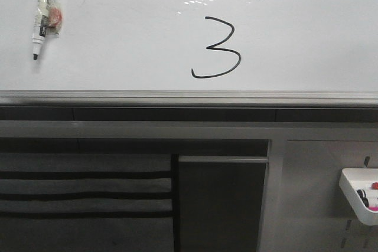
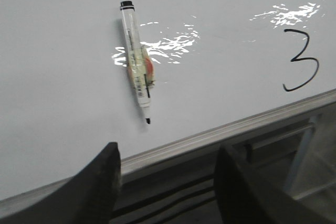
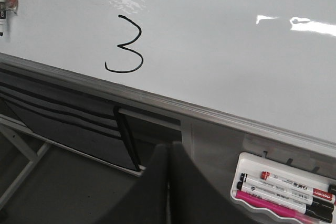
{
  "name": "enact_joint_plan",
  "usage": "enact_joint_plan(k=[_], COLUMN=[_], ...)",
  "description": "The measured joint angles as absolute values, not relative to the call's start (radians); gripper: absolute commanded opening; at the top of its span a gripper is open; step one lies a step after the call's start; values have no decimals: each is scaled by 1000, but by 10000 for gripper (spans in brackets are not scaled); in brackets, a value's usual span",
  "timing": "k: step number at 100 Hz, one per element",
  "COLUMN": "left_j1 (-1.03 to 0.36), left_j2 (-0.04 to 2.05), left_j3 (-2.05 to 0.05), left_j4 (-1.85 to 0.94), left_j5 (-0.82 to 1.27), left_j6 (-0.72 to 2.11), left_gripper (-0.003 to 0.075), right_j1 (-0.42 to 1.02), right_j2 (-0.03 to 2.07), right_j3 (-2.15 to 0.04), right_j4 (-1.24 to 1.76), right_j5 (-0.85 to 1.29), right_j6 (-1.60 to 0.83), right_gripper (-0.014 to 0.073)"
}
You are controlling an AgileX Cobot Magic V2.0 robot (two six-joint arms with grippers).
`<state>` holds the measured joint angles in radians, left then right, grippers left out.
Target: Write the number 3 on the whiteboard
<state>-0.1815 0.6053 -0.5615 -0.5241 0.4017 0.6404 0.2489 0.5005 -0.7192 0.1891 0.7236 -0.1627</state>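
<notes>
A black hand-drawn number 3 (image 1: 216,48) stands on the glossy whiteboard (image 1: 118,57), right of centre and just above the silver frame edge. It also shows in the left wrist view (image 2: 300,60) and the right wrist view (image 3: 125,45). A clear-barrelled black marker (image 1: 43,17) sticks to the board at the upper left, tip down; it shows in the left wrist view (image 2: 136,68). My left gripper (image 2: 167,153) is open and empty, below the board's frame under the marker. My right gripper (image 3: 169,148) is shut and empty, below the board. Neither gripper shows in the front view.
A white tray (image 3: 249,199) holding several markers hangs on the grey pegboard panel (image 1: 313,193) at the lower right; it also shows in the front view (image 1: 353,198). Dark slotted panels (image 1: 85,193) and a dark box (image 1: 221,202) sit below the frame (image 1: 189,97).
</notes>
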Motion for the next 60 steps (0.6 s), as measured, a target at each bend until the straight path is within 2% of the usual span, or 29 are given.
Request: enact_joint_plan(k=[16, 21, 28, 46, 60], left_j1=[-179, -179, -177, -137, -99], left_j2=[476, 422, 342, 165, 120], left_j3=[-517, -498, -466, -367, -254], left_j4=[-449, -422, -396, -361, -345], left_j5=[379, 375, 375, 354, 259], left_j6=[640, 640, 640, 624, 477], left_gripper=[197, 125, -14, -18, -18], right_j1=[249, 249, 249, 249, 249], right_j2=[501, 501, 501, 501, 501], right_j3=[-719, -719, -719, -719, -719], right_j4=[189, 189, 189, 189, 189], right_j5=[724, 724, 724, 723, 721], right_j6=[-162, -162, -162, -162, -162], right_gripper=[-74, -74, -74, -74, -74])
